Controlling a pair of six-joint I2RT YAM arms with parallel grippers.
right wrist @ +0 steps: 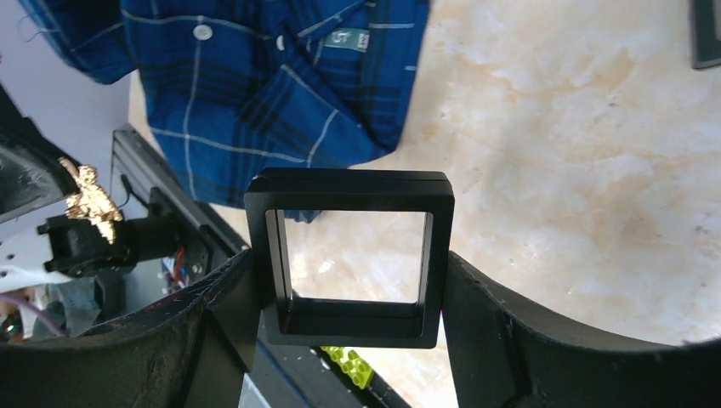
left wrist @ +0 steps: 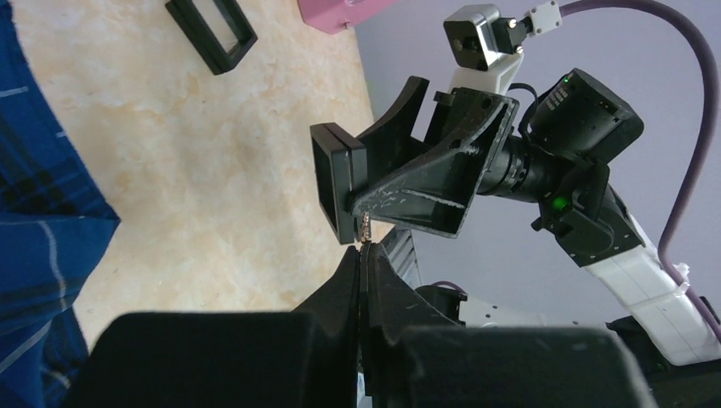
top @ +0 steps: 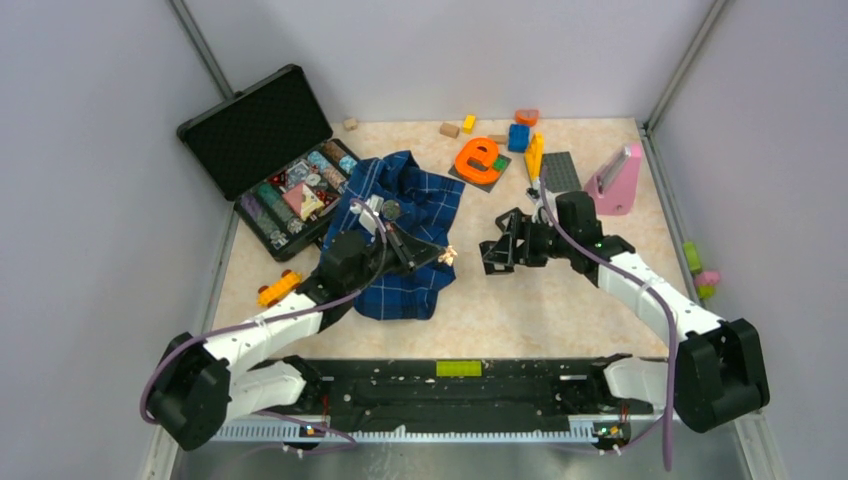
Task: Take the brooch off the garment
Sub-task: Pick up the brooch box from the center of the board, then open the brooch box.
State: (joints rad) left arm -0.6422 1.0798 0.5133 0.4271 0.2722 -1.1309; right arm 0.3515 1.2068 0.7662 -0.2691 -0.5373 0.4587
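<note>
Left pincer: pinched tight on a small gold ornament, just beside the frame's corner.
Right pincer: spread wide, clamping a black square frame by its sides.
Brooch: the gold ornament, off the plaid shirt, in the left pincer.
Right wrist only: the ornament's leafy outline.

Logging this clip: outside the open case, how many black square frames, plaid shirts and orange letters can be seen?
Black square frames: 2
Plaid shirt: 1
Orange letter: 1
Total: 4
</note>
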